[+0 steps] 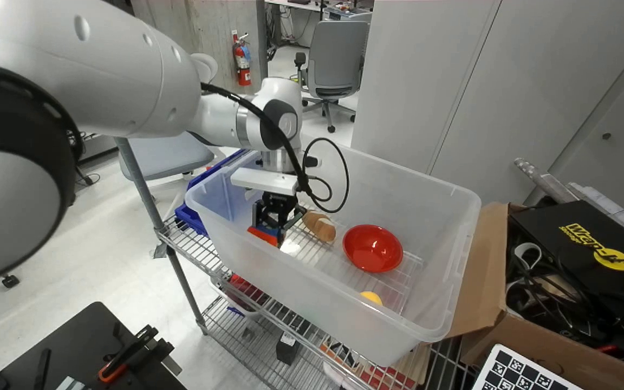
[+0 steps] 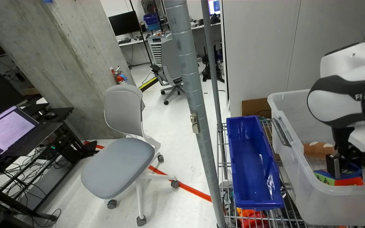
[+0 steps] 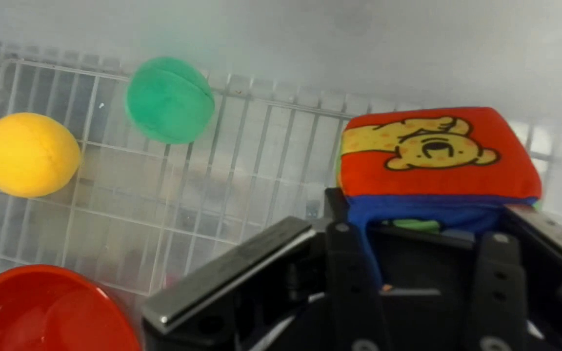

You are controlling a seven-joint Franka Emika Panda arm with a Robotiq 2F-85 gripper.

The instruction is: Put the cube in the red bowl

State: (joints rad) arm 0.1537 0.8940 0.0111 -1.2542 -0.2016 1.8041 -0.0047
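Observation:
The cube [image 1: 263, 236] is a soft block with red, blue and green faces and a yellow bear printed on red. It also shows in an exterior view [image 2: 348, 181] and in the wrist view [image 3: 437, 180]. My gripper [image 3: 430, 209] has its fingers on either side of the cube, touching it, with blue cloth bulging between them. The gripper [image 1: 277, 225] is low inside the bin near one long wall. I cannot tell whether the cube is off the floor. The red bowl [image 1: 372, 248] stands apart on the bin floor; it shows partly in the wrist view [image 3: 47, 312].
The translucent bin [image 1: 453, 216] has high walls around the gripper. A yellow ball [image 3: 29, 155] and a green ball [image 3: 170, 100] lie near a wall. An orange-tan rounded item [image 1: 319, 226] lies between gripper and bowl. A blue tray [image 2: 252, 161] stands outside.

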